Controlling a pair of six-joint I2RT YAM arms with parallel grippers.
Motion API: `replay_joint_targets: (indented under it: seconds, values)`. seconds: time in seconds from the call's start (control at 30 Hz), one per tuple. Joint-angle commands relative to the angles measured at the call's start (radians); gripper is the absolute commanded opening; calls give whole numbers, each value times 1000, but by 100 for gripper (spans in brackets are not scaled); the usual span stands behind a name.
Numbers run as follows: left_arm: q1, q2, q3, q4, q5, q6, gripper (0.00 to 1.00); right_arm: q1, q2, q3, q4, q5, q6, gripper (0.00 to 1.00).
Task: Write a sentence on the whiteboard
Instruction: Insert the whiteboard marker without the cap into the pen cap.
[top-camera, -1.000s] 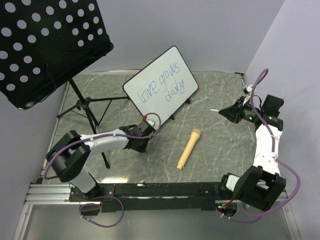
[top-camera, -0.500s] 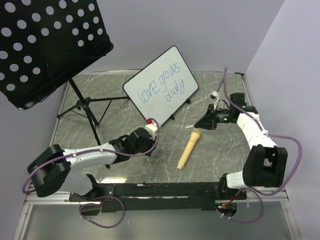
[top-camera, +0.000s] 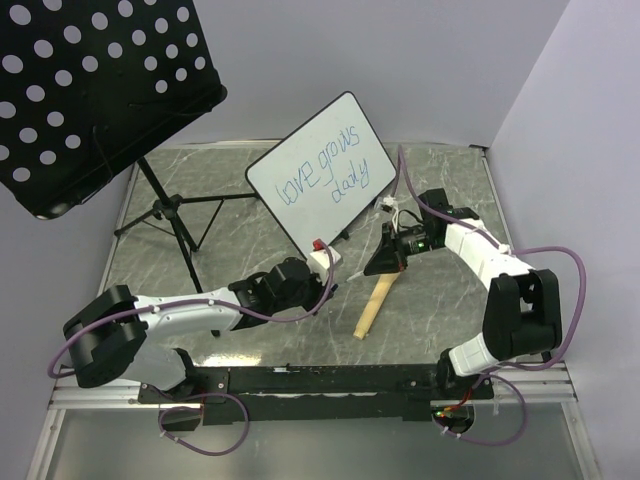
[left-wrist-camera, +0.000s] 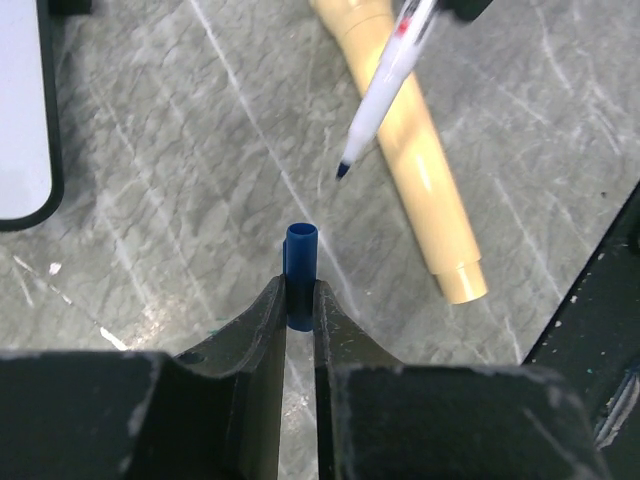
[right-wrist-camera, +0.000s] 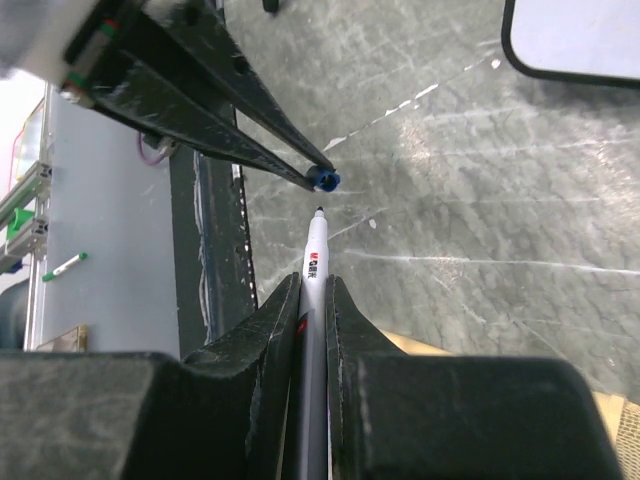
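Observation:
The whiteboard (top-camera: 322, 165) leans at the back of the table, and the sentence (top-camera: 325, 172) on it reads "love grows daily" in blue, in two lines. My left gripper (left-wrist-camera: 300, 290) is shut on a blue marker cap (left-wrist-camera: 301, 262), open end pointing away. My right gripper (right-wrist-camera: 313, 285) is shut on a white marker (right-wrist-camera: 316, 262), whose dark tip points at the cap (right-wrist-camera: 326, 180) a short gap away. In the top view the two grippers, left (top-camera: 340, 275) and right (top-camera: 378, 266), meet just in front of the board. The marker (left-wrist-camera: 388, 80) hangs just left of the tan cylinder.
A tan cylinder (top-camera: 372, 308) lies on the marble table under the right gripper. A black perforated music stand (top-camera: 90, 90) on tripod legs (top-camera: 170, 215) fills the back left. A black rail (top-camera: 320, 380) runs along the near edge. Walls close the back and right.
My right arm has swung in from the right side to the table's middle with the marker. My left arm has stretched right toward it, bringing cap and tip close together.

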Motion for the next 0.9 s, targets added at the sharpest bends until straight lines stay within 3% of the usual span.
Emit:
replay_joint_targets:
  seconds: [0.0,0.87]
  values:
    - [-15,-1,45,43,17,28,13,27,16,49,-4,-10,-41,0]
    - [-43,8,57,18,-5,48,14,49,49,70,-56,-12,-78,0]
